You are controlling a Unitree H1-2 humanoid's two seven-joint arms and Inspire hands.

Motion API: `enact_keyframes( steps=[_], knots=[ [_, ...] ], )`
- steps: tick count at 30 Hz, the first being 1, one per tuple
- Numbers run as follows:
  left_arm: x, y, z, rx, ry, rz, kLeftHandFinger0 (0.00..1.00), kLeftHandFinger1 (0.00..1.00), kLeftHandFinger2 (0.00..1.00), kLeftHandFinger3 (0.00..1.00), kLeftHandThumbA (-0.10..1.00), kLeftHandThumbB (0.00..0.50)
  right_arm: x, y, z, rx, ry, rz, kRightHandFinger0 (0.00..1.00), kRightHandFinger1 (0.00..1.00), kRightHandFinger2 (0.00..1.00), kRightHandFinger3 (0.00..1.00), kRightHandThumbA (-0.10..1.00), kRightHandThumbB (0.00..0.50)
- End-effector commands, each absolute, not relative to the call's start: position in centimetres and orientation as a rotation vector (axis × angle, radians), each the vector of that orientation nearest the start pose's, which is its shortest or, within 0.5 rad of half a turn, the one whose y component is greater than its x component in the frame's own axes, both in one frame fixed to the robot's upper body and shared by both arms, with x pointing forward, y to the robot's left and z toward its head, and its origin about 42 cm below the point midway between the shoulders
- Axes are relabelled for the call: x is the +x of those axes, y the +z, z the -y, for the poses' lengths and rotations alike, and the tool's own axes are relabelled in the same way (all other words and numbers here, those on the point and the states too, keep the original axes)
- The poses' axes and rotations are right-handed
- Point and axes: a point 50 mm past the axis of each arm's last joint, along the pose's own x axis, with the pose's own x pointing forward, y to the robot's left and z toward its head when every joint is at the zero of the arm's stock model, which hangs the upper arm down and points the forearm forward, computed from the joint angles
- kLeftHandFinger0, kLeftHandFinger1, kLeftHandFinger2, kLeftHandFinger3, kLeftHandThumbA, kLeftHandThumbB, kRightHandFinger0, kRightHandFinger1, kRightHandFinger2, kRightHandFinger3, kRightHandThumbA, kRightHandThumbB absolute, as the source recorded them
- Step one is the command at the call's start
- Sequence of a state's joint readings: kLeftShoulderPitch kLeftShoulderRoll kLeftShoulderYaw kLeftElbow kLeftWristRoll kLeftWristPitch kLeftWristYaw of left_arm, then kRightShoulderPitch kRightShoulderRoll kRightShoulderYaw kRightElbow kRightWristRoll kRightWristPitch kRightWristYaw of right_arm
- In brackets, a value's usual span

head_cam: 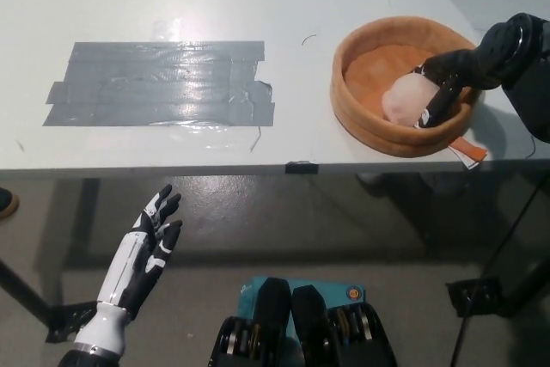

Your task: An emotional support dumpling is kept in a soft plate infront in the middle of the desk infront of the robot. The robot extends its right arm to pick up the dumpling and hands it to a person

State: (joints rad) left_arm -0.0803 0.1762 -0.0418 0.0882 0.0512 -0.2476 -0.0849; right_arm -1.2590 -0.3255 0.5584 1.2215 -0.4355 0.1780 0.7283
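— One big thing fills most of the view: the white table (284, 6), running from the far edge down to its near edge about halfway down the picture. What lies on it?

— On the left half, a wide patch of grey tape strips (163, 83), flat on the top, with a shiny wrinkled clear film along its near edge. On the right, close to the near edge, the soft orange plate (354, 109), round with a raised padded rim. An orange and white tag (468, 149) pokes out from under its near right side. Nothing stands between the plate and the arm; the tape is well apart from it.

— And the dumpling?

— The pale dumpling (402, 99) sits inside the plate, towards its near right part, against the inner wall.

— Where is the right hand?

— The black right hand (449, 79) reaches in over the plate's right rim. Its fingers (432, 107) curl down along the dumpling's right side, touching it, the rest bunched above. They look closed around it, though the dumpling rests on the plate.

— The other hand?

— The white left hand (150, 242) hangs below the table's near edge at the lower left, fingers apart, holding nothing.
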Motion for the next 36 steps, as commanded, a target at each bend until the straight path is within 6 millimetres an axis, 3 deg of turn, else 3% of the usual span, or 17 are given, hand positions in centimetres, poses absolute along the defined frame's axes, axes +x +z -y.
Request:
enact_keyframes(
  steps=[1, 2, 3, 5, 6, 7, 8, 9, 10, 12, 14, 15, 18, 21, 27, 29, 36],
  knots=[
    [31.4, 12.7, -25.2, 0.243, -0.177, 0.284, 0.93, 1.0, 0.99, 1.0, 0.87, 0.254, 58.6, 31.2, 21.9, -1.26, 0.592, -0.484, 0.14, 0.38, 0.59, 0.98, 0.25, 0.31],
    [31.5, 12.7, -25.1, 0.24, -0.178, 0.285, 0.93, 1.0, 0.99, 1.0, 0.87, 0.256, 58.6, 31.1, 21.9, -1.279, 0.566, -0.44, 0.02, 0.26, 0.45, 0.76, 0.0, 0.283],
    [31.6, 12.8, -25.1, 0.241, -0.18, 0.287, 0.93, 1.0, 0.99, 1.0, 0.87, 0.256, 58.6, 31.0, 22.0, -1.285, 0.541, -0.403, 0.04, 0.48, 0.7, 0.49, -0.1, 0.208],
    [31.6, 12.8, -25.1, 0.244, -0.182, 0.286, 0.93, 1.0, 0.99, 1.0, 0.87, 0.258, 58.6, 30.7, 22.2, -1.293, 0.511, -0.352, 0.21, 0.74, 0.94, 0.41, -0.1, 0.135],
    [31.7, 12.9, -25.2, 0.245, -0.18, 0.286, 0.93, 1.0, 0.99, 1.0, 0.88, 0.263, 58.6, 30.6, 22.3, -1.27, 0.487, -0.321, 0.35, 0.85, 0.95, 0.33, -0.1, 0.11],
    [31.7, 12.9, -25.2, 0.246, -0.179, 0.288, 0.93, 1.0, 0.99, 1.0, 0.88, 0.263, 58.6, 30.5, 22.5, -1.244, 0.463, -0.298, 0.41, 0.86, 0.79, 0.26, -0.1, 0.101],
    [31.7, 12.9, -25.2, 0.246, -0.178, 0.29, 0.93, 1.0, 0.99, 1.0, 0.88, 0.263, 58.6, 30.5, 22.6, -1.227, 0.447, -0.282, 0.35, 0.83, 0.77, 0.23, -0.1, 0.144],
    [31.8, 13.0, -25.2, 0.246, -0.179, 0.293, 0.93, 1.0, 0.98, 1.0, 0.88, 0.254, 58.7, 30.6, 22.7, -1.213, 0.431, -0.269, 0.38, 0.91, 0.88, 0.22, -0.1, 0.181],
    [31.8, 13.0, -25.2, 0.245, -0.178, 0.297, 0.92, 1.0, 0.98, 1.0, 0.88, 0.256, 58.7, 30.7, 22.7, -1.192, 0.404, -0.243, 0.46, 0.98, 0.95, 0.22, -0.1, 0.172],
    [31.8, 13.0, -25.2, 0.247, -0.175, 0.296, 0.92, 1.0, 0.98, 1.0, 0.88, 0.258, 58.7, 30.9, 22.9, -1.162, 0.387, -0.207, 0.39, 0.88, 1.0, 0.35, -0.1, 0.184],
    [31.9, 13.1, -25.2, 0.246, -0.176, 0.3, 0.92, 1.0, 0.98, 1.0, 0.88, 0.255, 58.7, 31.1, 23.0, -1.139, 0.375, -0.155, 0.45, 0.84, 1.0, 0.52, -0.1, 0.204],
    [31.9, 13.0, -25.2, 0.246, -0.177, 0.302, 0.91, 1.0, 0.98, 1.0, 0.88, 0.258, 58.7, 31.1, 23.1, -1.124, 0.363, -0.139, 0.4, 0.78, 1.0, 0.72, -0.1, 0.197],
    [32.4, 13.3, -25.2, 0.245, -0.178, 0.31, 0.91, 1.0, 0.98, 1.0, 0.88, 0.251, 58.9, 32.2, 23.6, -1.014, 0.299, -0.049, 0.16, 0.66, 0.99, 0.9, -0.1, 0.155],
    [32.9, 13.8, -25.1, 0.241, -0.179, 0.317, 0.9, 1.0, 0.98, 1.0, 0.86, 0.247, 58.9, 34.3, 24.1, -0.863, 0.236, 0.046, 0.25, 0.76, 1.0, 0.95, -0.1, 0.151],
    [33.5, 14.2, -25.1, 0.245, -0.179, 0.323, 0.93, 1.0, 0.99, 1.0, 0.87, 0.244, 58.3, 37.8, 24.4, -0.654, 0.139, 0.207, 0.19, 0.66, 0.94, 0.98, -0.1, 0.139],
    [33.7, 14.3, -25.0, 0.242, -0.181, 0.328, 0.94, 1.0, 0.99, 1.0, 0.87, 0.247, 57.2, 39.8, 24.5, -0.57, 0.106, 0.307, 0.22, 0.69, 0.97, 0.96, -0.1, 0.139],
    [33.7, 14.2, -25.0, 0.24, -0.179, 0.32, 0.95, 1.0, 1.0, 1.0, 0.87, 0.262, 53.7, 43.2, 24.7, -0.358, 0.12, 0.433, 0.24, 0.66, 0.96, 0.92, -0.1, 0.097]
  ],
)
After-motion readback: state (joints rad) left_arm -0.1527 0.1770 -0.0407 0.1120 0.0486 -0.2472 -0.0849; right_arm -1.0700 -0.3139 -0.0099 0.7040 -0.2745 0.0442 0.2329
